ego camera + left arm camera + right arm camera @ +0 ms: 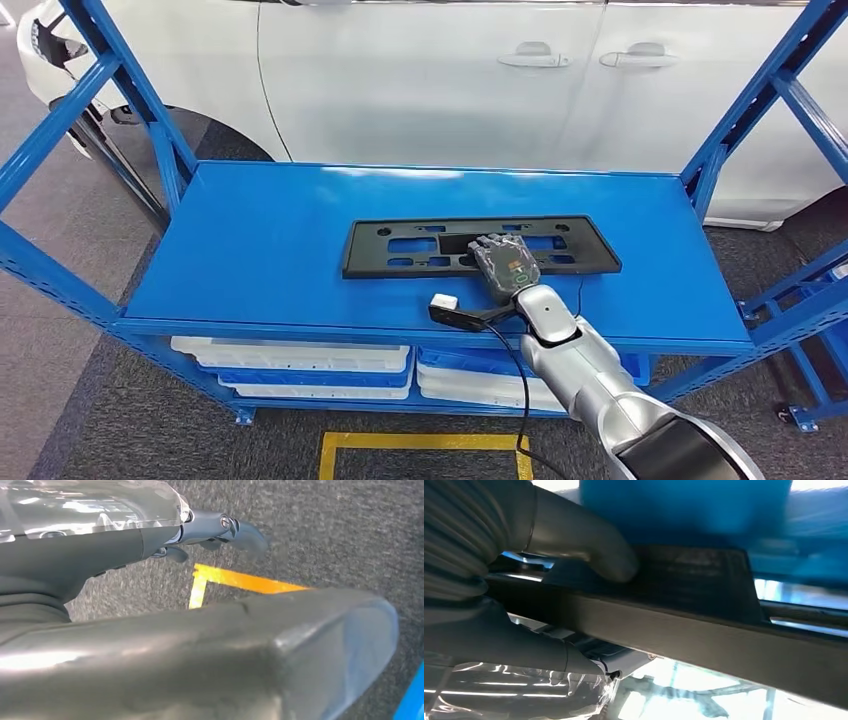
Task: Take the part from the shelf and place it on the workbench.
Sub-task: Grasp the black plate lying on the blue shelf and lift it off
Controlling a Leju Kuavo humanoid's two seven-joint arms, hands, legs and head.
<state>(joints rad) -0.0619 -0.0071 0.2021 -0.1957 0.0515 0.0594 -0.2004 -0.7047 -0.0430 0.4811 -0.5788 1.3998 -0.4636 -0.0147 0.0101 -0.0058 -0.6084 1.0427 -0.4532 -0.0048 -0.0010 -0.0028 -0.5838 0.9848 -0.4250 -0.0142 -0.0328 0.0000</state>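
The part [480,247], a long black plate, was held just above the shelf [250,250], midway along and nearer its front edge. The right hand [505,265] gripped the part's front rim, fingers [589,545] on top and thumb beneath. The left hand [235,530] hung empty, fingers loosely apart. Judged step: lifting the part. Next: carry to the workbench.

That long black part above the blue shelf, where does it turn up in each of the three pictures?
Head view: the black part is held just above the middle of the blue shelf, under the right hand.
Left wrist view: not in it; grey floor and a yellow floor line.
Right wrist view: a dark bar across the picture, the thumb pressed on it.
Shared landmark: the right hand.
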